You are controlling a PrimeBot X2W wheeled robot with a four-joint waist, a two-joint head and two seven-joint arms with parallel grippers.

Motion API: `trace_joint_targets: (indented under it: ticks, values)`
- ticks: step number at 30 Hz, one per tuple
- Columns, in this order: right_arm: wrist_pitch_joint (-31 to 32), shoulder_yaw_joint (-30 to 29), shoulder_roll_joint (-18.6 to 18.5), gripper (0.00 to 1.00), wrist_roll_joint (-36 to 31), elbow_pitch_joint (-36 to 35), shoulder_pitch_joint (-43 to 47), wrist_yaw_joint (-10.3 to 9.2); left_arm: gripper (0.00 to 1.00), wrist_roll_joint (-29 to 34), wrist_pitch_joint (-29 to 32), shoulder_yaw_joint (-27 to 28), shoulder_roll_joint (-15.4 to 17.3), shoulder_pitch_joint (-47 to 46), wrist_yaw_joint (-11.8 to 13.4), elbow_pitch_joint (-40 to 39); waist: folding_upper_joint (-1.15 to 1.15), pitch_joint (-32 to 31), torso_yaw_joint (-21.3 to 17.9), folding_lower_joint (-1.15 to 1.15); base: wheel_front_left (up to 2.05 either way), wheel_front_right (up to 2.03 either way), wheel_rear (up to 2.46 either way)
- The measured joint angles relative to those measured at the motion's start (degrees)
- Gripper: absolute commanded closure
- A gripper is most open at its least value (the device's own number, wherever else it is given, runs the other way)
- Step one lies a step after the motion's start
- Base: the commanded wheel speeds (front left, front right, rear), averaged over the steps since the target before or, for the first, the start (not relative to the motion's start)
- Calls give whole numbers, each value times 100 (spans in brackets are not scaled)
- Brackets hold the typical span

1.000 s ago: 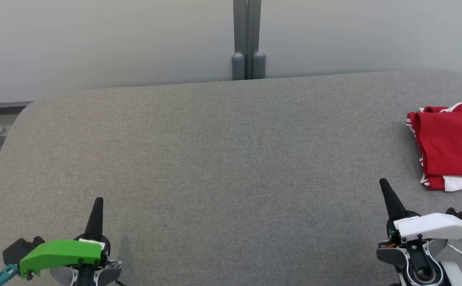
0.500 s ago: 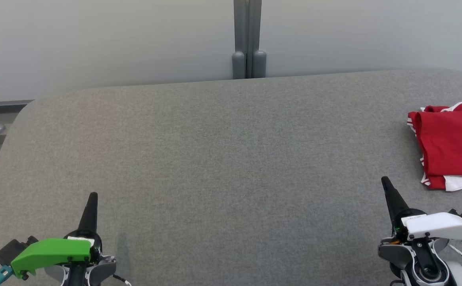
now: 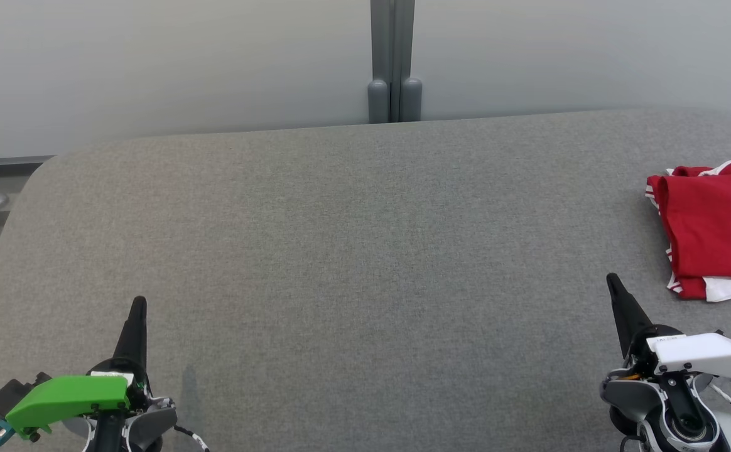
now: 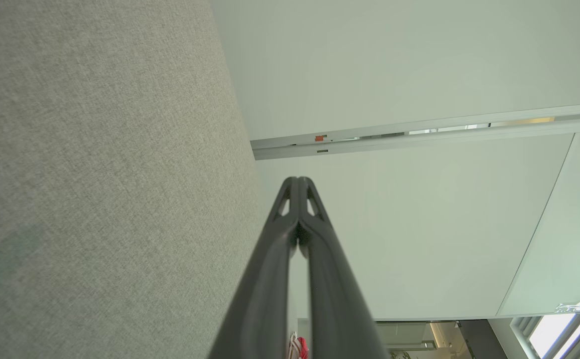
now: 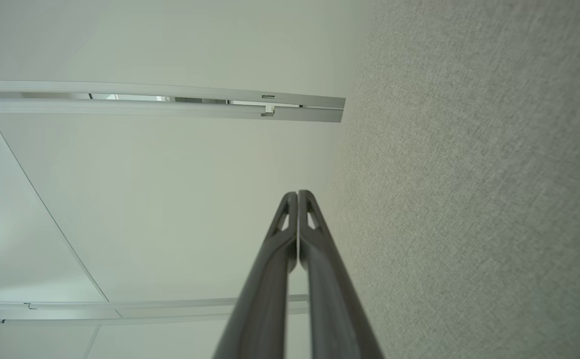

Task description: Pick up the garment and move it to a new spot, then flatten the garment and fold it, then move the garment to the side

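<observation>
Garment: the red fabric garment with white trim (image 3: 714,229) lies in a flat, layered bundle at the right edge of the grey fabric-covered bench (image 3: 365,251), partly cut off by the edge of the head view.
Why there: it looks folded and set aside, so I judge the task to be at or close to its end.
Left gripper: my left gripper (image 3: 137,306) hovers over the near left of the bench, fingers pressed together, holding nothing.
Right gripper: my right gripper (image 3: 613,284) sits at the near right, fingers pressed together and empty, near the garment's near corner but apart from it.
Why so: both point toward the far side, out of the cloth's way, like a rest pose.
Surroundings: a pale partition wall (image 3: 152,63) with a grey upright post (image 3: 393,56) stands behind the bench.
In the way: nothing lies between either gripper and the garment.
</observation>
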Motion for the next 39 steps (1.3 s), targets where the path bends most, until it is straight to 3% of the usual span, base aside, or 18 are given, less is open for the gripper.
trace_joint_targets:
  ticks: [17,39]
  values:
    - [148,-70,-4,100,638,-29,-49,0,100,-523,149,191,-32,-59,-138,-44,0,27,9,0,0,0,0]
    - [148,-73,-4,100,638,-30,-51,0,100,-523,149,193,-35,-61,-144,-48,0,27,9,0,0,0,0]
